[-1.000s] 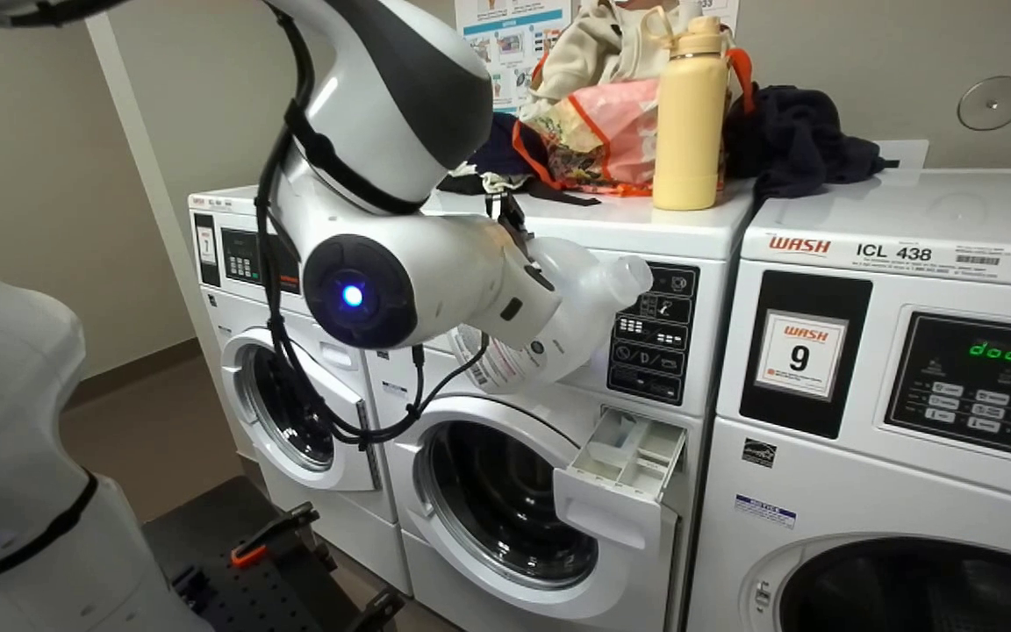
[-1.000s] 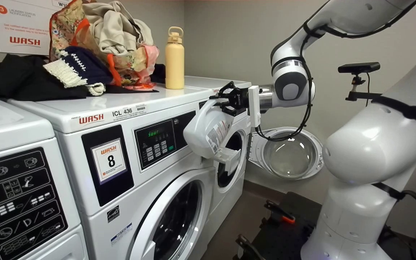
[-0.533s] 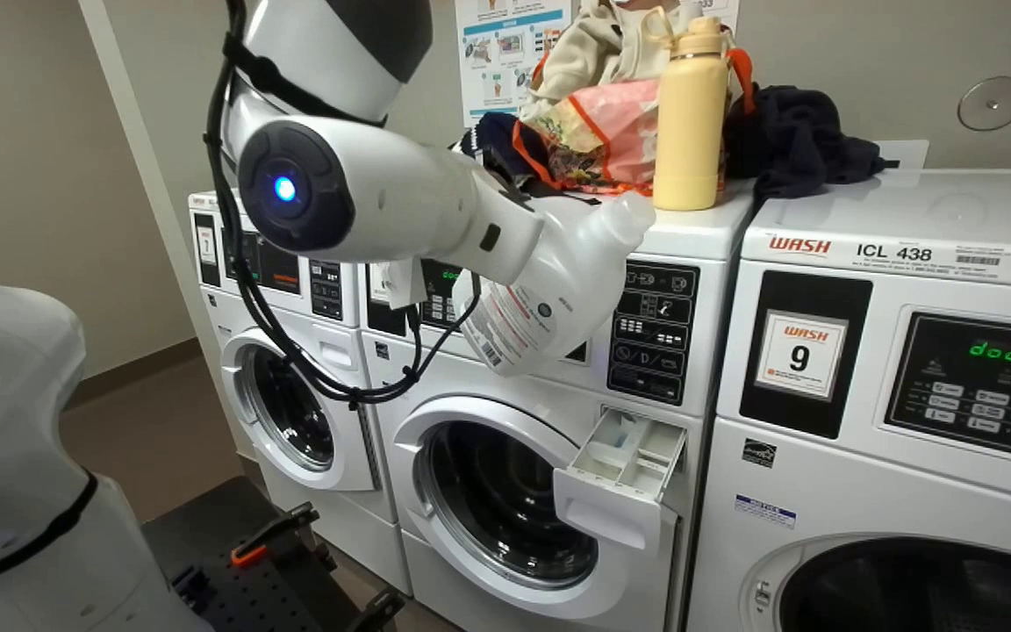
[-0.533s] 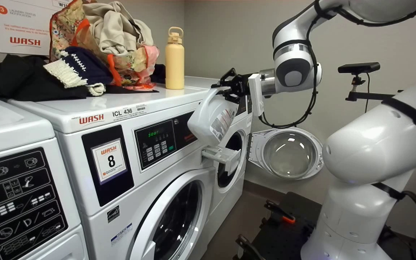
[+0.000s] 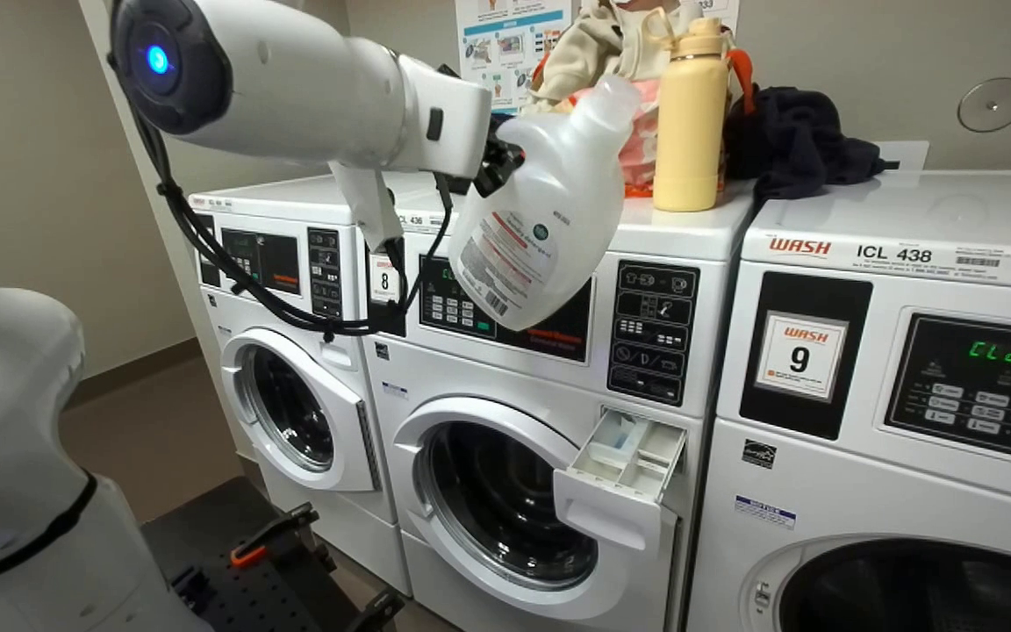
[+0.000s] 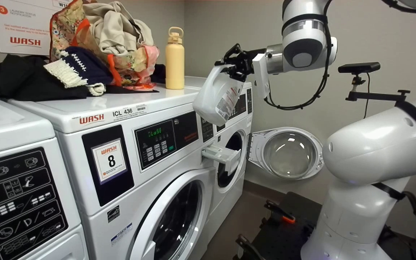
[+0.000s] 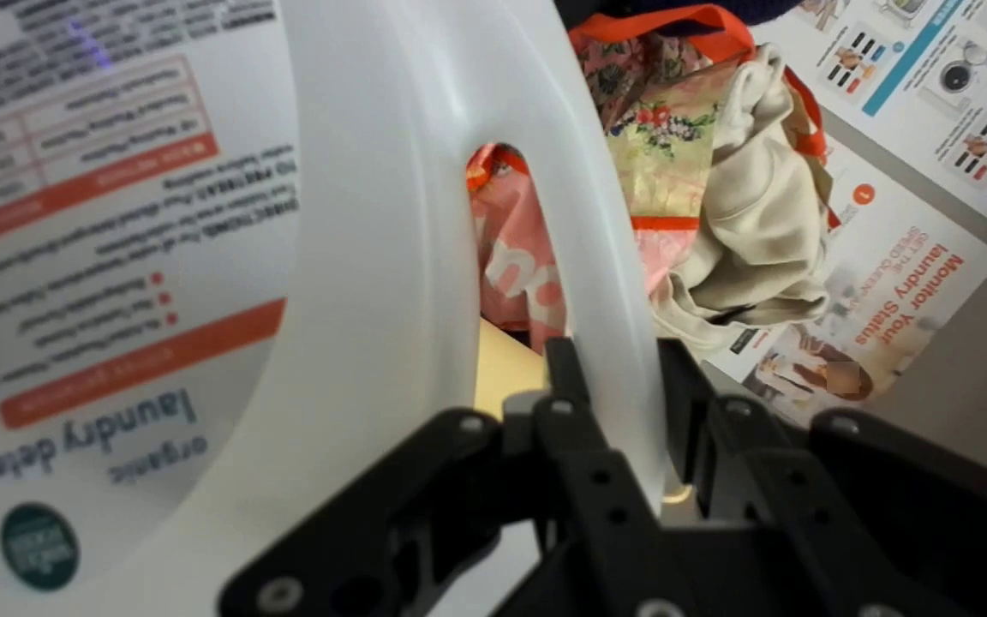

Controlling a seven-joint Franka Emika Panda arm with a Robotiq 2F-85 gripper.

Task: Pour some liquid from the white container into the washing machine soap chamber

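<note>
The white container [image 5: 549,228] hangs in the air in front of the control panel, above the open soap chamber [image 5: 624,456] and apart from it. It is tilted, its neck pointing up in an exterior view. It also shows in an exterior view [image 6: 215,99] and fills the left of the wrist view [image 7: 373,300]. My gripper [image 7: 613,368] is shut on its side handle. The liquid level cannot be made out. The soap chamber is pulled out of the washing machine [image 5: 549,391] bearing the "8" sticker; it also shows in an exterior view [image 6: 222,155].
A yellow bottle [image 5: 690,132] stands on the washer top beside a floral bag [image 6: 135,72] of clothes. Dark clothing [image 6: 31,79] lies there too. The washer with the "9" sticker [image 5: 799,355] stands alongside. An open porthole door [image 6: 287,153] juts out behind the drawer.
My gripper and the white container have risen, away from the soap chamber, and the container's neck has swung up to a steeper angle. The washer displays changed from "door" to "close".
</note>
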